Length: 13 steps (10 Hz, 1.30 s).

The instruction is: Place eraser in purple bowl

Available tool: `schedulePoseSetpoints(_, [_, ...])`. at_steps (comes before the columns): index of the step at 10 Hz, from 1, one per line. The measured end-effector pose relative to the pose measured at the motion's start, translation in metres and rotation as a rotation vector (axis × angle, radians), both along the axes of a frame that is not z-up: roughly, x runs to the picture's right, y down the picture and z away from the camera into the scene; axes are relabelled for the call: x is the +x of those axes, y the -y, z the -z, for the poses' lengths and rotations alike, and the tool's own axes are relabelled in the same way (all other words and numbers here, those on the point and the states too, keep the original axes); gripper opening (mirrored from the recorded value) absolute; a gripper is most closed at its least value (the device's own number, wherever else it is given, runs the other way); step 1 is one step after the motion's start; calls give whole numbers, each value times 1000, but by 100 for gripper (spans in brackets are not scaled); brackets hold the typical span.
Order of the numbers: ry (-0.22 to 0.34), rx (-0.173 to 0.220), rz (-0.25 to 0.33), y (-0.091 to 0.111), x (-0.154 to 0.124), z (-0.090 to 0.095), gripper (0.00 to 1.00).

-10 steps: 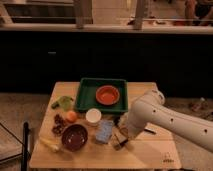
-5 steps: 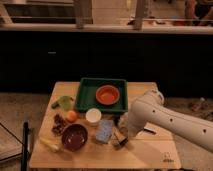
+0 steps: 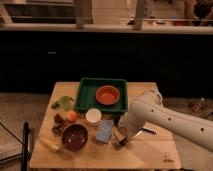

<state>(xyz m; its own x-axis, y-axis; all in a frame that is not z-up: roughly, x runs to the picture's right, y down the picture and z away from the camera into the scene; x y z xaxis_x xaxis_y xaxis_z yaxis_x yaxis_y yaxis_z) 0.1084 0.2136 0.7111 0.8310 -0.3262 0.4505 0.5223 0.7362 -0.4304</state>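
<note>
A light wooden table (image 3: 150,155) stands in front of a dark counter wall. The robot's white arm (image 3: 165,117) reaches in from the right, bends down and ends in 1 dark gripper (image 3: 121,141), low over the tabletop at the middle of the table's near half. The small flat rectangular eraser (image 3: 119,133), dark brown with a lighter top, sits right at the gripper's tip, just to the right of a blue-grey rectangular sponge (image 3: 104,131). Whether the gripper is spread or pinching the eraser, I cannot tell, nor whether the eraser rests on the wood or is lifted.

The round glossy dark purple bowl (image 3: 74,136) stands on the table's near left part, left of the sponge and well apart from the eraser; its inside looks dark. A small white cup (image 3: 93,116) stands just behind the sponge. Farther back lies a green rectangular plastic tray (image 3: 85,93) holding 1 round orange bowl (image 3: 107,94). On the left side are a small orange round fruit (image 3: 71,116), a green leafy-looking item (image 3: 62,102) and a pale yellow elongated item (image 3: 50,145) near the front left edge.
</note>
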Motion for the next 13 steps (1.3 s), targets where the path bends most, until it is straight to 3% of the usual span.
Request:
schedulePoseSetpoints(1, [7,3,6,2,-3,-1,25])
schedulePoseSetpoints(4, [0,8,7,5,5,7,1])
schedulePoseSetpoints(7, [5,35,34,21,5,26,0])
schedulePoseSetpoints(9, [44,65,77,32,-3,46,0])
schedulePoseSetpoints(13, [149,94,217,44,-56,65,0])
